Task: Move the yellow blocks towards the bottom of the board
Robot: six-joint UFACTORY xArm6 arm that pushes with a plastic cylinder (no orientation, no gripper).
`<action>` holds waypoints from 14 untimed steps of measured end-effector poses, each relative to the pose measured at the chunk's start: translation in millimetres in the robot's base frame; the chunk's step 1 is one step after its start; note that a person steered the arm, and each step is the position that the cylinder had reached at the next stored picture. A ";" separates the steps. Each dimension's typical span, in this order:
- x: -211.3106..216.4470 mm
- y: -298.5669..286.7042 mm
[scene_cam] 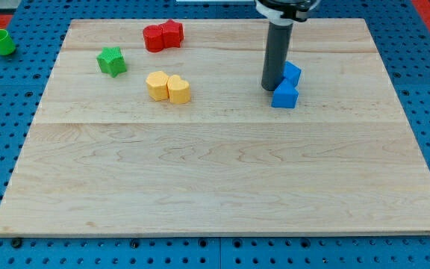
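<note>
Two yellow blocks sit touching left of the board's centre: a yellow hexagon-like block [157,84] and a yellow heart-shaped block [178,89] on its right. My tip [271,88] stands well to their right, touching the left side of two blue blocks, one lower [284,95] and one upper [293,74]. The tip is apart from the yellow blocks.
A green star block [111,60] lies up and left of the yellow pair. Two red blocks [163,35] touch each other near the view's top. A small green cup [1,42] sits off the wooden board [222,179], at the view's top left.
</note>
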State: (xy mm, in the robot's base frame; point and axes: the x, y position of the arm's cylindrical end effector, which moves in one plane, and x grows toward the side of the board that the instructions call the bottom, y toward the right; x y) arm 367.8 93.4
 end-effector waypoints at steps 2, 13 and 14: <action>-46.8 -103.0; -9.0 -130.2; -9.3 -170.2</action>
State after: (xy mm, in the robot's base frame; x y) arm 358.5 -76.9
